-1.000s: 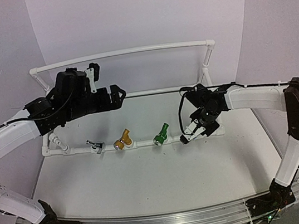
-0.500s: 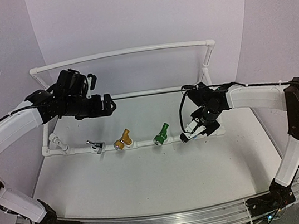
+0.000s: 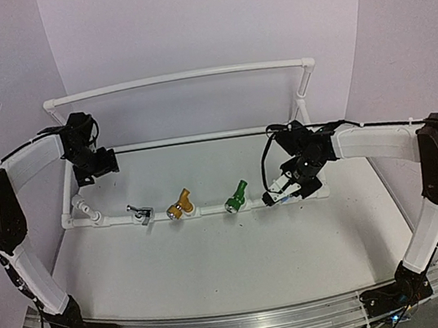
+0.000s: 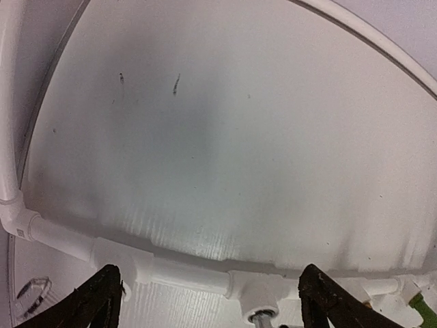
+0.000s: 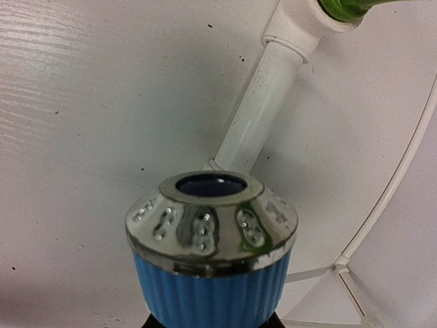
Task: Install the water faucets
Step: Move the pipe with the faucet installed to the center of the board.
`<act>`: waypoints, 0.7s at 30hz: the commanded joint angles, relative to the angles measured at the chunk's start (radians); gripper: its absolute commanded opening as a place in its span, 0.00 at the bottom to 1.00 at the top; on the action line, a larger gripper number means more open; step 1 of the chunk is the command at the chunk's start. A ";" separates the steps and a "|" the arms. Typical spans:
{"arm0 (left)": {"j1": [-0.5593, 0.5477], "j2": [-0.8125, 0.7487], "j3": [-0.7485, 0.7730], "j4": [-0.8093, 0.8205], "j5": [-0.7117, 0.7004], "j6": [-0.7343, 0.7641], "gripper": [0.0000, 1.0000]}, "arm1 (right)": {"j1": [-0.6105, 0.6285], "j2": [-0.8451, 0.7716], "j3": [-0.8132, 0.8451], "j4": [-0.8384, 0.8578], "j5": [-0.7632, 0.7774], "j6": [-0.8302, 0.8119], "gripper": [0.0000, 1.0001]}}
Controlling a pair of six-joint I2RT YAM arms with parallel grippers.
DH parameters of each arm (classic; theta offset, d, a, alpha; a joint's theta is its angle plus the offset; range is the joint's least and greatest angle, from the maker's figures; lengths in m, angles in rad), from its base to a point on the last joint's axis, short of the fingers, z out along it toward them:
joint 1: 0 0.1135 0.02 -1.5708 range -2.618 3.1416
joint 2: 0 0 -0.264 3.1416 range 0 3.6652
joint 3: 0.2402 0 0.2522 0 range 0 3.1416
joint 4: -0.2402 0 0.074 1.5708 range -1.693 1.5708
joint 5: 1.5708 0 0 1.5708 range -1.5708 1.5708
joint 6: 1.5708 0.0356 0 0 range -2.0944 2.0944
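Near green faucet (image 3: 237, 195), blue faucet (image 5: 212, 290) gripped in right jaws

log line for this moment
silver faucet, yellow faucet, green faucet: on front pipe | right gripper: shut on blue faucet | left gripper: open, empty

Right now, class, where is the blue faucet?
The blue faucet sits bottom centre in the right wrist view, held by the right gripper. In the top view it is just right of the green faucet, at the front pipe.
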 commanded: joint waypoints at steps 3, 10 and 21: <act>0.029 0.144 0.083 -0.097 -0.057 0.068 0.84 | -0.041 0.024 -0.022 -0.013 0.065 0.045 0.00; 0.036 0.308 0.154 -0.182 -0.099 0.119 0.66 | -0.041 0.033 -0.013 -0.011 0.069 0.058 0.00; -0.023 0.339 0.073 -0.234 -0.113 0.200 0.46 | -0.041 0.033 -0.012 0.000 0.093 0.073 0.00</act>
